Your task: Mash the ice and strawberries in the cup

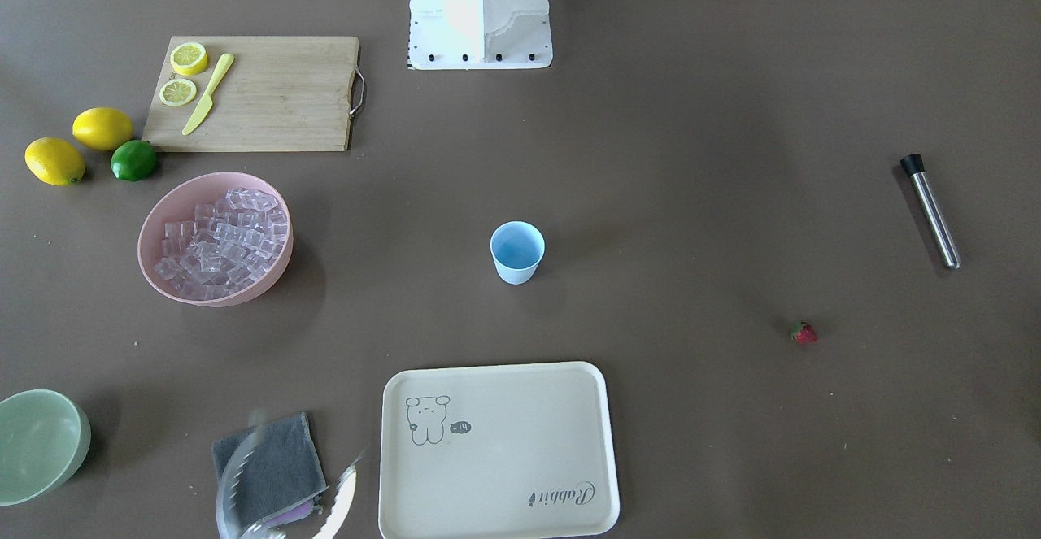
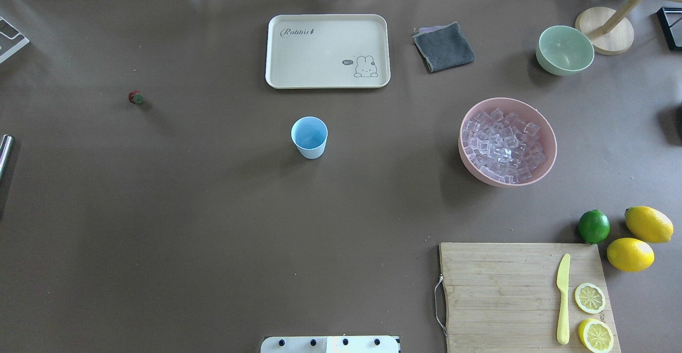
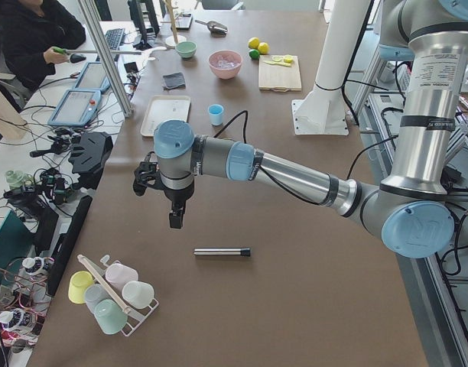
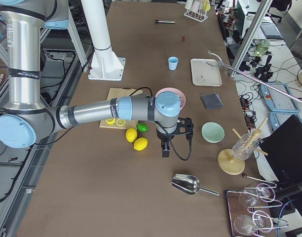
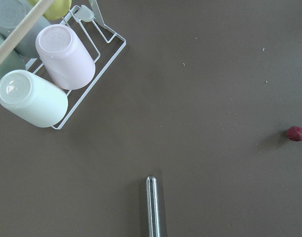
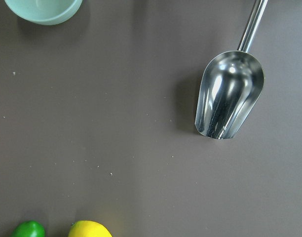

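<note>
Starting with the cup (image 1: 517, 252): it stands upright near the middle of the counter (image 1: 699, 116), and its inside shows nothing but blue. I judge the task to be at its very beginning, with loading not yet done and mashing well off.

The ice (image 1: 224, 242) is heaped in the pink bowl (image 1: 153, 226), toward the counter's end on the robot's right and well apart from the cup. The strawberry (image 1: 804, 332) lies alone on the bare counter toward the end on the robot's left, somewhat nearer the edge far from the robot than the cup is. A steel rod (image 1: 933, 211) with a black tip, which looks fit for mashing, lies flat closer to that same left end. A metal scoop (image 6: 230, 96) lies near the right end.

The left pincer (image 3: 177, 218) hangs above the left end, just beside the rod. The right pincer (image 4: 166, 149) hangs above the right end, near the scoop. Each shows only in a side view, so I cannot tell whether either is wide or narrow.

The next move, as I judge it, calls for fetching. The left pincer would come down squarely on the small, roll-prone strawberry, while the right would take the scoop by its handle and carry ice from the bowl. Both loads must be dropped into the cup without tipping it.
</note>
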Action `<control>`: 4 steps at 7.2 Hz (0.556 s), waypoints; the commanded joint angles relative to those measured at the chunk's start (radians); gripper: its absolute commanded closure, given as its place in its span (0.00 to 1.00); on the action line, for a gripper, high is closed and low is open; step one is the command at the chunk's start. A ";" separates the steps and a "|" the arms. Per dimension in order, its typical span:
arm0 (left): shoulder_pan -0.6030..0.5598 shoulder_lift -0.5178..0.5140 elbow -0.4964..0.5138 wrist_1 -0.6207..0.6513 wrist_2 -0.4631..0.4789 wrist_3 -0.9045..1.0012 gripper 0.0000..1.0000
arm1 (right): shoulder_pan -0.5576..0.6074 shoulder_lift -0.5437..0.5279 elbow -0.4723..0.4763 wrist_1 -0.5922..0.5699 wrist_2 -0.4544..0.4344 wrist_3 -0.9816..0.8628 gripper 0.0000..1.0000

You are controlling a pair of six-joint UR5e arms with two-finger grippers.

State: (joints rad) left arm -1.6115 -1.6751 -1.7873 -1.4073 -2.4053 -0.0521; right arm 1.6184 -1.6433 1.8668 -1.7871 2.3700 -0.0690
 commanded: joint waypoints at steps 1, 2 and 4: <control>0.001 -0.002 -0.010 0.002 0.000 0.000 0.01 | 0.000 -0.001 0.000 0.000 0.000 0.000 0.00; 0.001 0.001 -0.003 0.001 -0.002 0.000 0.01 | 0.000 -0.001 0.000 0.000 0.000 0.000 0.00; 0.001 0.003 -0.006 0.002 -0.002 0.000 0.01 | 0.000 -0.001 0.000 -0.002 0.002 0.000 0.00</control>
State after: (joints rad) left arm -1.6107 -1.6735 -1.7910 -1.4062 -2.4059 -0.0521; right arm 1.6183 -1.6444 1.8668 -1.7874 2.3703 -0.0690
